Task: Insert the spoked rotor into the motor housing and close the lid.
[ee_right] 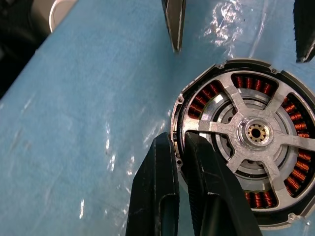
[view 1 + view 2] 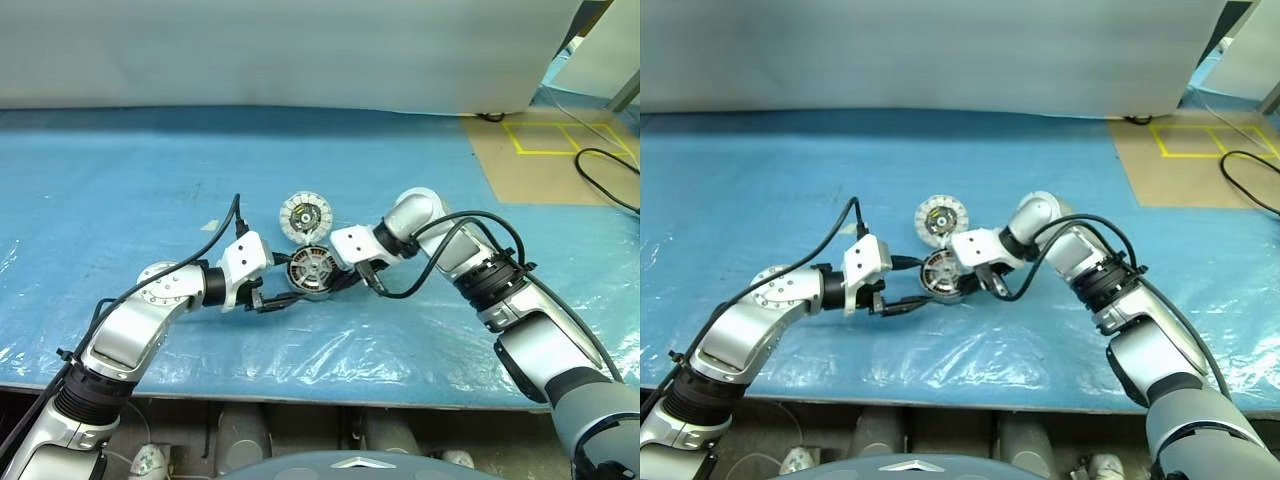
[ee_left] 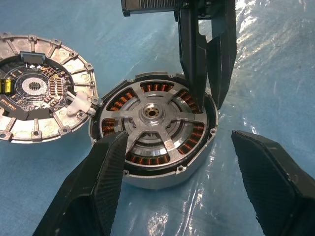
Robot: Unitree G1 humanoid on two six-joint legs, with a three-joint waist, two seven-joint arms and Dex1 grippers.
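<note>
1. A blue plastic-covered table carries the round metal copper-wound motor housing near its middle, spoked rotor seated inside.
2. The white-silver segmented lid lies touching it, likely rigid and slick; best gripped at the rim.
3. The left gripper is spread wide around the housing; the right gripper pinches the housing's rim.

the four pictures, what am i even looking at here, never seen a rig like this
It is a two-armed humanoid robot; each arm ends in a two-fingered pincer. The two wide pictures come from cameras on its head, looking down over its arms. The two close-ups come from cameras on its wrists, looking along the black fingers.

On the blue sheet lie a round motor housing with copper windings, a spoked rotor sitting inside it, and beside it the lid, circuit face up.

The left pincer is open, one finger on each side of the housing. The right pincer is shut on the housing's rim.
</note>
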